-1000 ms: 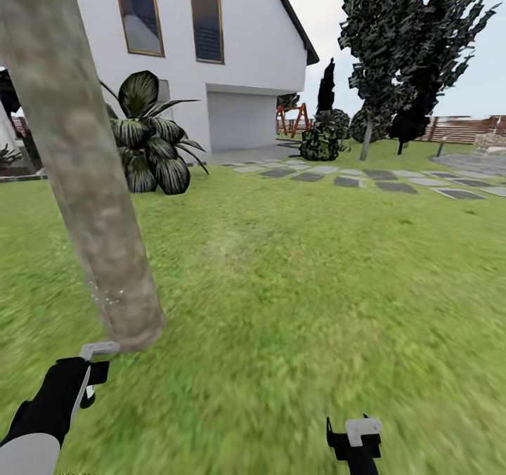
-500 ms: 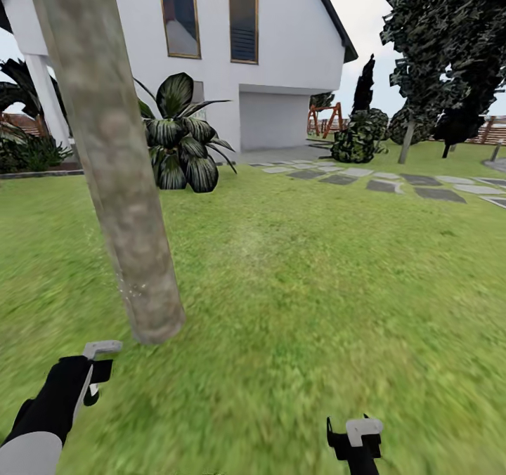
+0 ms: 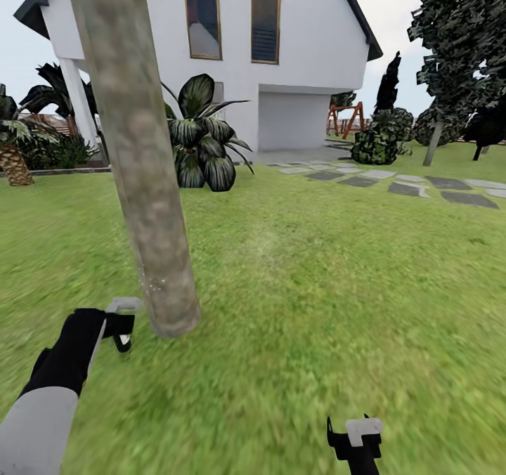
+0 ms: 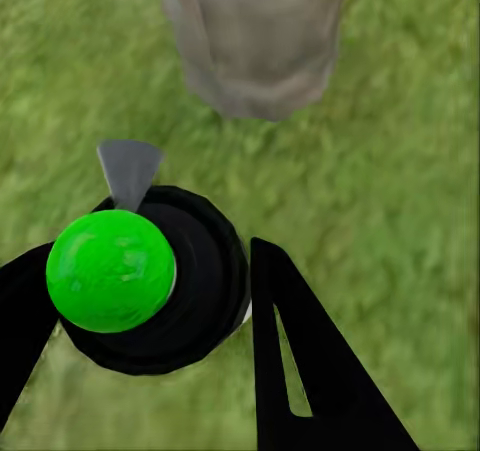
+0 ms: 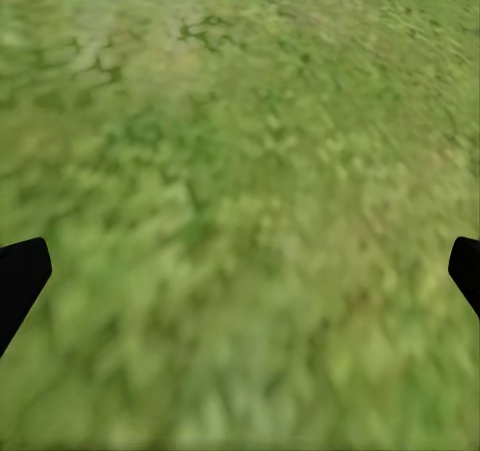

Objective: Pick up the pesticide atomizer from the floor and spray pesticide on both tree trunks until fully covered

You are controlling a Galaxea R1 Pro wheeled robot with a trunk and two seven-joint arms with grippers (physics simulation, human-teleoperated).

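Observation:
One tree trunk (image 3: 140, 166), thick with mottled grey-brown bark, leans across the left of the head view and meets the grass close in front of me. My left gripper (image 3: 119, 326) is just left of its base, shut on the pesticide atomizer. In the left wrist view the atomizer (image 4: 150, 281) is a round black body with a bright green ball on top and a grey nozzle aimed at the trunk (image 4: 255, 41). A few white pesticide specks (image 3: 158, 282) dot the lower bark. My right gripper (image 3: 355, 436) hangs open over bare grass (image 5: 240, 271).
A white house (image 3: 302, 46) stands behind the lawn with a broad-leaved plant (image 3: 200, 145) at its wall. Grey stepping stones (image 3: 407, 187) run to the right. Dark narrow trees (image 3: 457, 39) and a shrub (image 3: 379, 141) stand far right, a short palm (image 3: 10, 152) far left.
The whole view has swung to the left, so the house and trunk sit further right. My left arm has risen and come closer to the trunk's base, still holding the atomizer.

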